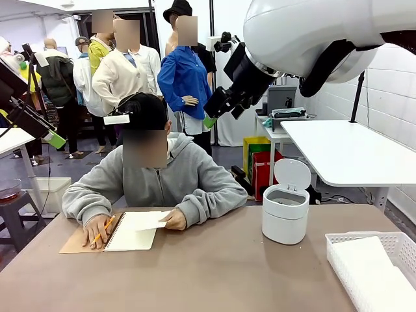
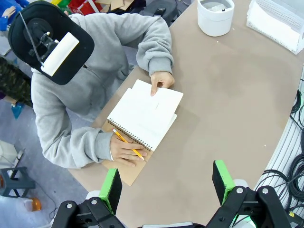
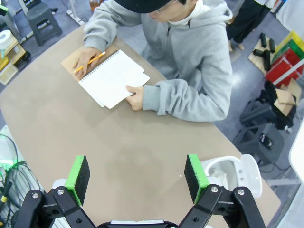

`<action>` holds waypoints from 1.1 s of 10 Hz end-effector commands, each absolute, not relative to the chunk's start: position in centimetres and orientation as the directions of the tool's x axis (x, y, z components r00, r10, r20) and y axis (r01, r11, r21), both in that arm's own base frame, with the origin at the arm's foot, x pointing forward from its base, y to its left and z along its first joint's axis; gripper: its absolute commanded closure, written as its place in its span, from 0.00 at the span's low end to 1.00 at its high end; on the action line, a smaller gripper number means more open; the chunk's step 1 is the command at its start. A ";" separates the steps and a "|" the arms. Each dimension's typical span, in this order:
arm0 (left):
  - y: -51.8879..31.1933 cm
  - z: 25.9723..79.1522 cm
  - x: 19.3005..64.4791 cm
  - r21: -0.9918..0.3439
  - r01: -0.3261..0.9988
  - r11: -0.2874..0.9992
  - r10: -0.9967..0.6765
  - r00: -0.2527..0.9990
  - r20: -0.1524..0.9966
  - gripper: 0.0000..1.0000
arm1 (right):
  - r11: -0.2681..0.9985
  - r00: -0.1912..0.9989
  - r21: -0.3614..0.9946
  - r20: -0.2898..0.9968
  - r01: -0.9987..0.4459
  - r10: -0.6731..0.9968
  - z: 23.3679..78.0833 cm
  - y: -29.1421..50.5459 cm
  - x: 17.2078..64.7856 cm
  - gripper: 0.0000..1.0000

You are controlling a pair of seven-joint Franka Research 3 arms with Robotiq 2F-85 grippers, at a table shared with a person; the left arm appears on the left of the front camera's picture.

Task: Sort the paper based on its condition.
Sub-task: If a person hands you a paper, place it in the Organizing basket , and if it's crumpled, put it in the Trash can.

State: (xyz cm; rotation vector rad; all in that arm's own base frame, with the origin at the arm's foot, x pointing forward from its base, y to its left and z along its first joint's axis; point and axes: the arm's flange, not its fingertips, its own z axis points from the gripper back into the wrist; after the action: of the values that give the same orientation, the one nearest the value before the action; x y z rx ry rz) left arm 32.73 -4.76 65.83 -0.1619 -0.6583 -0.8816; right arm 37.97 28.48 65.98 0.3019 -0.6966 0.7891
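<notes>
Progress: we'd say this is pretty much the start. No sheet has come our way and both arms hang well above the table point(image 1: 214, 273).

Paper: one loose sheet point(image 1: 151, 221) lies across the open spiral notebook point(image 1: 127, 237) on the person's side, well apart from both grippers. It looks flat and uncrumpled from here, but we can't really call its condition.

Person's hands: the pencil hand point(image 1: 97, 229) rests on the notebook's folded-back kraft cover. The other hand point(image 1: 174, 220) holds the sheet by its edge.

Sorting spots: a small white bin point(image 1: 285, 214) with its lid flipped up stands right of the middle. A white lattice basket point(image 1: 361, 235) sits at the near right corner with something flat and white inside. It might be paper, we can't tell.

Left arm: it's raised high on the left side. The left gripper point(image 2: 167, 187) looks down on the person and the notebook, green pads spread wide with nothing between them.

Right arm: it's also up high, coming in from the right. The right gripper point(image 3: 136, 178) points down at the bare tabletop between notebook and bin, jaws wide apart and empty.

What's left: basically everything, we reckon. The sheet has to be handed over or set down within reach, and one gripper has to come down and close on it. Then it goes to the bin or the basket depending on its condition. Thin paper lying flat on a table is a pain to pinch, so a hand-off in the air looks like the easier route to us.
</notes>
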 end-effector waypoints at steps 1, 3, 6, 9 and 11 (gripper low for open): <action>-4.8 65.9 32.7 0.133 0.759 0.638 -0.664 0.454 0.595 0.00 | 0.676 0.498 -0.005 0.673 -0.737 0.547 66.0 28.5 38.0 0.00; -4.8 65.9 32.7 0.133 0.759 0.638 -0.664 0.454 0.595 0.00 | 0.676 0.498 -0.005 0.673 -0.737 0.547 66.0 28.5 38.0 0.00; -4.8 65.9 32.7 0.133 0.759 0.638 -0.664 0.454 0.595 0.00 | 0.676 0.498 -0.005 0.673 -0.737 0.547 66.0 28.5 38.0 0.00; -4.8 65.9 32.7 0.133 0.759 0.638 -0.664 0.454 0.595 0.00 | 0.676 0.498 -0.005 0.673 -0.737 0.547 66.0 28.5 38.0 0.00; -4.8 65.9 32.7 0.133 0.759 0.638 -0.664 0.454 0.595 0.00 | 0.676 0.498 -0.005 0.673 -0.737 0.547 66.0 28.5 38.0 0.00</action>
State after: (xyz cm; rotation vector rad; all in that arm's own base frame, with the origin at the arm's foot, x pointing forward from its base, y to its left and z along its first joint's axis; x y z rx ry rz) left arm 32.73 -4.76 65.83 -0.1619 -0.6583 -0.8816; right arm 37.97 28.48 65.98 0.3019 -0.6966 0.7891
